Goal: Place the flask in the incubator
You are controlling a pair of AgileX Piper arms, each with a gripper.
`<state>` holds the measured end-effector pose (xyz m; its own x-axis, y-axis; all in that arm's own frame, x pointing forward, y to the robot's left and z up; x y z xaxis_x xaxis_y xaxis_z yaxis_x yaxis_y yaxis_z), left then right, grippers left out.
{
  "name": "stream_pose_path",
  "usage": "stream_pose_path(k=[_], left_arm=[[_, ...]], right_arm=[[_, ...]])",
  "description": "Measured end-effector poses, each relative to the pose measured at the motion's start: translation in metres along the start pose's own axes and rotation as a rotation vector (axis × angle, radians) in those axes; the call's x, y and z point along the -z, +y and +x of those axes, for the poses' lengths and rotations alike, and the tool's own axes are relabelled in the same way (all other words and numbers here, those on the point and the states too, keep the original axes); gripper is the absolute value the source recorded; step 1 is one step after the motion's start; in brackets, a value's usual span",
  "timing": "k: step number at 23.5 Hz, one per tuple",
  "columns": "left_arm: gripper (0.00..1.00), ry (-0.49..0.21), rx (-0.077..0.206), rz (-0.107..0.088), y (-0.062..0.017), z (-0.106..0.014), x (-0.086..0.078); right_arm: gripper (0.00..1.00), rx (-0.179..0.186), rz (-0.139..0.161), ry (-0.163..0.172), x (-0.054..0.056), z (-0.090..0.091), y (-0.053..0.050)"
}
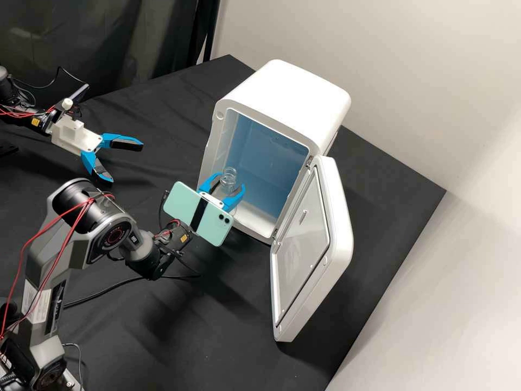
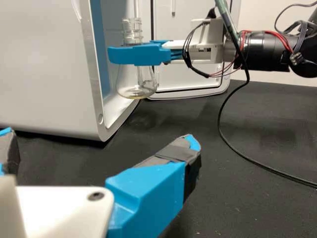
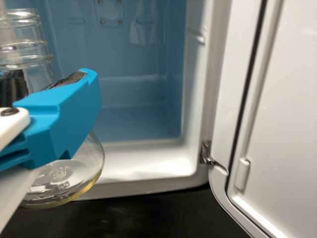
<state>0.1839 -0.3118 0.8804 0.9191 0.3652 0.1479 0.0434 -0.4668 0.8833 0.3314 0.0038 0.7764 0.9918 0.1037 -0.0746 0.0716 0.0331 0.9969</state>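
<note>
The white incubator stands on the black bench with its door swung wide and its blue inside showing. A clear glass flask hangs upright at the incubator's mouth, just over the front lip. My right gripper is shut on its neck. From the left wrist view the flask and the right gripper sit at the opening's edge. One blue finger hides part of the flask. My left gripper stands open far to the left, holding nothing.
A mint-green phone is strapped on the right arm's wrist. A black cable trails over the bench behind that arm. The open door stands close beside the flask's path. The bench ends just right of the incubator.
</note>
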Motion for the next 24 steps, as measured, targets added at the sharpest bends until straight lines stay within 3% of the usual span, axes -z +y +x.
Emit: stream_pose_path(k=[11, 19, 24], left_arm=[[1.00, 0.000, 0.000, 0.000, 0.0000, 0.000, 0.000], [1.00, 0.000, 0.000, 0.000, 0.0000, 0.000, 0.000], [1.00, 0.000, 0.000, 0.000, 0.0000, 0.000, 0.000]], right_arm=[[0.00, 0.029, 0.001, -0.052, -0.018, -0.003, -0.006], [0.00, 0.019, -0.003, -0.035, -0.016, 0.007, -0.006], [0.00, 0.013, -0.006, -0.005, -0.009, 0.015, -0.006]])
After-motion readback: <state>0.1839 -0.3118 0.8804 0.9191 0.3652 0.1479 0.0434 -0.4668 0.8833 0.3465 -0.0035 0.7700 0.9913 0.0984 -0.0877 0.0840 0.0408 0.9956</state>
